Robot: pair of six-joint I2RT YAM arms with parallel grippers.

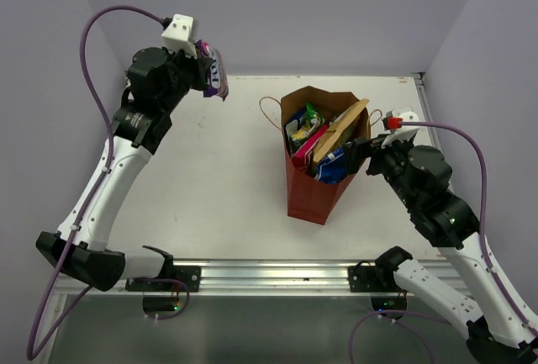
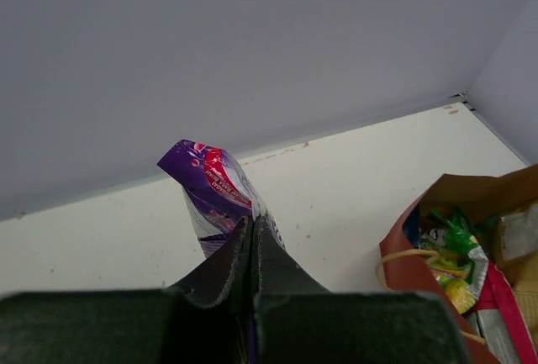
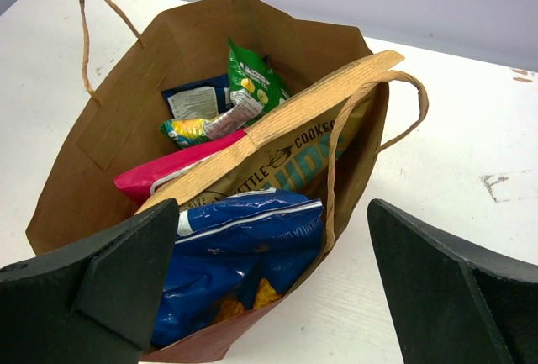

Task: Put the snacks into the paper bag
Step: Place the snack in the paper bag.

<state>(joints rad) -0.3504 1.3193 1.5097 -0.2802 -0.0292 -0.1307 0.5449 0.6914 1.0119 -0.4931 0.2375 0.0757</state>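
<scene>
The left gripper (image 2: 251,228) pinches the small purple candy packet (image 2: 214,187) well apart from the red-brown paper carrier bag (image 1: 307,192), the right gripper (image 3: 273,213) gapes empty beside its rim, and a careless drop may glance off the tall tan-brown packet (image 3: 286,154) crowding the mouth.

The left arm (image 1: 101,187) is extended far from its base, and the left hand (image 1: 204,70) is held aloft with its fingers pressed together on a purple packet (image 1: 216,68). The right arm (image 1: 441,208) is bent inward. The right hand (image 1: 366,150) is kept lower, with its fingers spread wide and nothing gripped.
</scene>
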